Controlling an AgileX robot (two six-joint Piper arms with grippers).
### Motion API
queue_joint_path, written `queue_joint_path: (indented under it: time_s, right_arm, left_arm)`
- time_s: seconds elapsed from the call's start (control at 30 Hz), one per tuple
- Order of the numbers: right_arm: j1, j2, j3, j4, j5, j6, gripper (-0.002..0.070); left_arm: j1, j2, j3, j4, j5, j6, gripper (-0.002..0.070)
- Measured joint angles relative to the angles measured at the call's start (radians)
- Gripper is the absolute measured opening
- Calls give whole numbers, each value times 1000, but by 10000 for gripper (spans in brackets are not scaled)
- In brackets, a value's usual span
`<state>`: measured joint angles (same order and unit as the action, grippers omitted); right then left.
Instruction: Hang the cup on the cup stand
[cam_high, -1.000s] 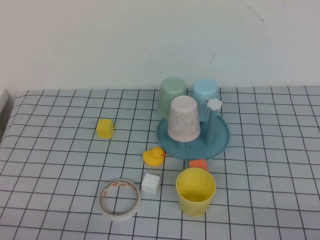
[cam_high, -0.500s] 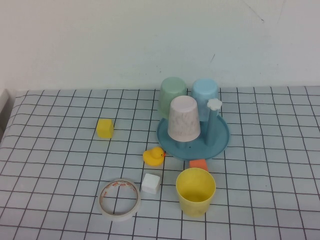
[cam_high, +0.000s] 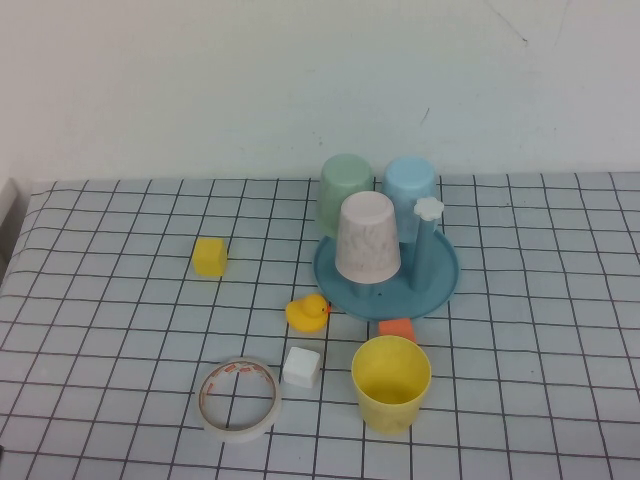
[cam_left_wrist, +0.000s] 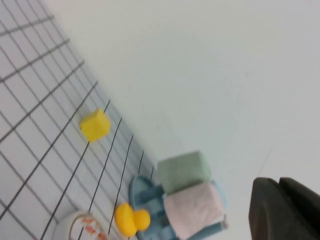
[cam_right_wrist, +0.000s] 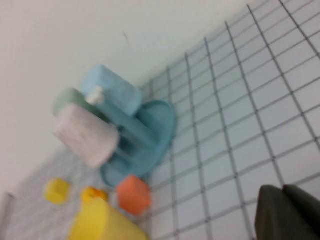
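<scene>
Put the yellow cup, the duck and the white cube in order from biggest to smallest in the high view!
1. yellow cup
2. duck
3. white cube
The duck and the cube look close in size, so that order is unsure.

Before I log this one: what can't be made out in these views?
- Pegs under the three upturned cups on the cup stand: hidden in every view by the cups.
- Orange block: partly behind the yellow cup in the high view.
- Yellow cup: cut off by the right wrist view's edge.
- Left gripper and right gripper: dark corners in their wrist views, absent from the high view.
</scene>
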<state>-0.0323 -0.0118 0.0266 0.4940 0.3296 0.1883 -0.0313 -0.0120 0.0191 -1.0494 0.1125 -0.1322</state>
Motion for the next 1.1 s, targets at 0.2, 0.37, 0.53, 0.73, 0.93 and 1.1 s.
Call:
queue_joint_path:
  time_s: [0.2,0.37,0.53,0.73,0.93,1.1]
  right_arm:
    - [0,0,0,203,-75,12,-1]
    - [0,0,0,233,-83,13,-1]
    - [0,0,0,236,-100,13,-1]
    - [0,0,0,238,-123,13,-1]
    - [0,0,0,239,-161,6,-1]
    - [0,0,0,240,-87,-41,-1]
  left_arm:
    - [0,0,0,-28,-24,82,-3]
    - [0,8,-40,-24,106,359,-3]
    - [0,177,-238,36,280,623,-3]
    - [0,543,-580,211,595,860,-3]
    - [-12,843,-853,349,749,889,-3]
    - [-166,1067,-1039,484,780,820,-3]
